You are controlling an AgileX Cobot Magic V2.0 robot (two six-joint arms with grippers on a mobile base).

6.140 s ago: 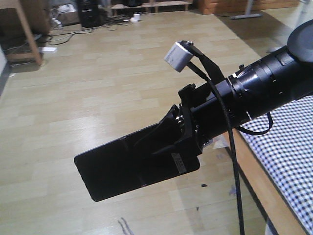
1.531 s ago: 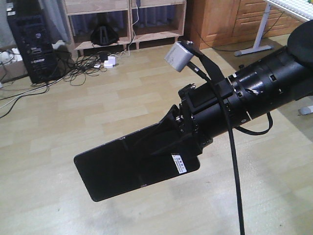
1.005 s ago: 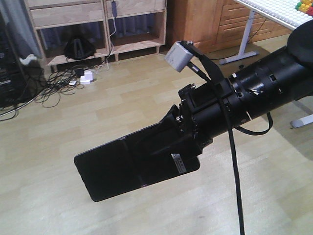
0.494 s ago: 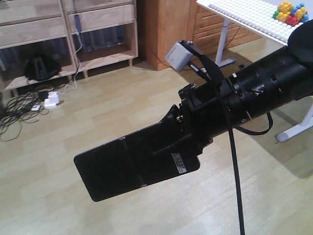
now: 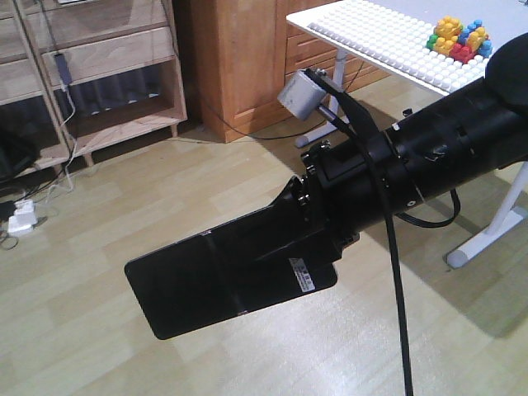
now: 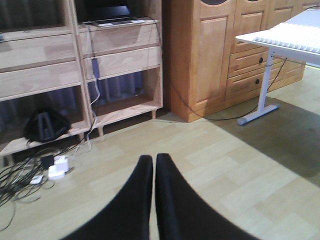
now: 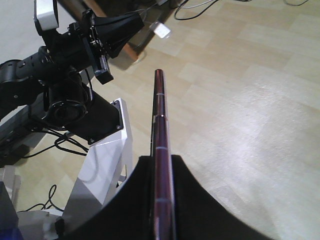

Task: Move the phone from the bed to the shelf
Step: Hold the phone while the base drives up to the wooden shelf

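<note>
The phone point(image 5: 206, 280), black and glossy with a small white sticker, hangs in the air above the wooden floor. My right gripper point(image 5: 276, 239) is shut on its sticker end. In the right wrist view the phone point(image 7: 159, 115) shows edge-on, a pinkish rim clamped between the fingers of the right gripper point(image 7: 161, 159). My left gripper point(image 6: 150, 159) is shut with nothing in it, pointing at the floor before the shelf point(image 6: 117, 55). The pale wooden shelf point(image 5: 107, 62) stands at the front view's upper left. The bed is out of view.
An orange-brown cabinet point(image 5: 239, 58) stands right of the shelf. A white studded table point(image 5: 388, 37) with coloured bricks point(image 5: 458, 40) is at the right, its leg point(image 5: 495, 223) on the floor. Cables and a white adapter point(image 6: 55, 170) and a black bag point(image 6: 45, 125) lie by the shelf.
The whole view has swung to the right: the shelf slid toward the left edge, and the cabinet and white table came in. The phone stays in the same grip.
</note>
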